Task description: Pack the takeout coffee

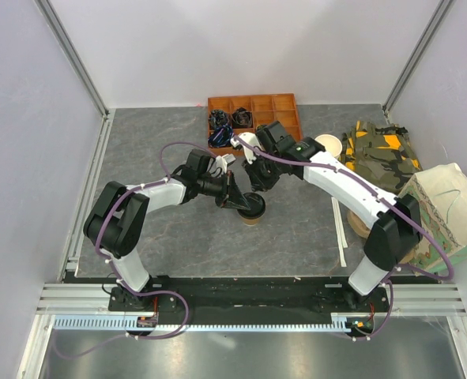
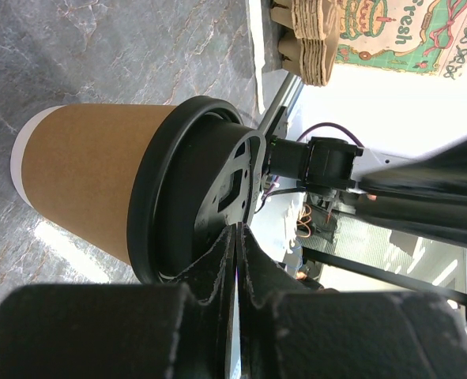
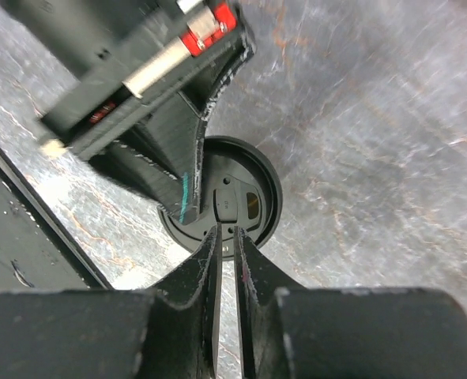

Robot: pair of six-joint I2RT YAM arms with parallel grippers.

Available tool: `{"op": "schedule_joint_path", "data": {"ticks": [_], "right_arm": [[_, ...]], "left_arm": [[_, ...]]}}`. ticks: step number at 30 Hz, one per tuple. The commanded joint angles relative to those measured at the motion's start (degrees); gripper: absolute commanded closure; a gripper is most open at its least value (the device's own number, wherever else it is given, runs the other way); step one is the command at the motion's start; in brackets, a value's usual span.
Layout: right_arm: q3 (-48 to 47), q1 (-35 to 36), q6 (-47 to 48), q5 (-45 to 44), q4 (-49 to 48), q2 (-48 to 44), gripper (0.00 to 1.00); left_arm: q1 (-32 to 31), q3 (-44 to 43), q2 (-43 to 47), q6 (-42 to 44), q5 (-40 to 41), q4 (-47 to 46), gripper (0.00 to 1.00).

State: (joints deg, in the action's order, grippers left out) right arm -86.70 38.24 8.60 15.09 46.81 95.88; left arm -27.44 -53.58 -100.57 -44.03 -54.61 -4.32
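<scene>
The takeout coffee, a tan-brown paper cup with a black lid, stands upright on the grey table in the middle. In the left wrist view its brown wall and lid take up the left and middle of the frame. My left gripper is shut, and its joined tips rest at the lid's top from the left. My right gripper hangs just above the lid with its fingers almost together and nothing between them. The left gripper's finger lies across the lid in the right wrist view.
An orange compartment tray sits at the back. A lidless cream cup and a camouflage bag are at back right. A printed paper bag stands at the right edge, with stacked pulp trays beside it.
</scene>
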Motion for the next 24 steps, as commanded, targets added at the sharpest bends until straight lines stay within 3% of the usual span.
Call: {"op": "schedule_joint_path", "data": {"ticks": [1, 14, 24], "right_arm": [[-2.78, -0.01, 0.62, -2.17, 2.41, -2.54, 0.82], [10.84, -0.45, 3.09, -4.46, -4.88, 2.56, 0.85], [3.12, -0.45, 1.25, 2.38, -0.93, -1.30, 0.83]], "left_arm": [[0.37, 0.58, -1.64, 4.39, 5.04, 3.79, 0.92], [0.37, 0.32, -2.78, 4.39, 4.95, 3.88, 0.92], [0.37, -0.47, -0.24, 3.43, 2.59, 1.52, 0.91]]}}
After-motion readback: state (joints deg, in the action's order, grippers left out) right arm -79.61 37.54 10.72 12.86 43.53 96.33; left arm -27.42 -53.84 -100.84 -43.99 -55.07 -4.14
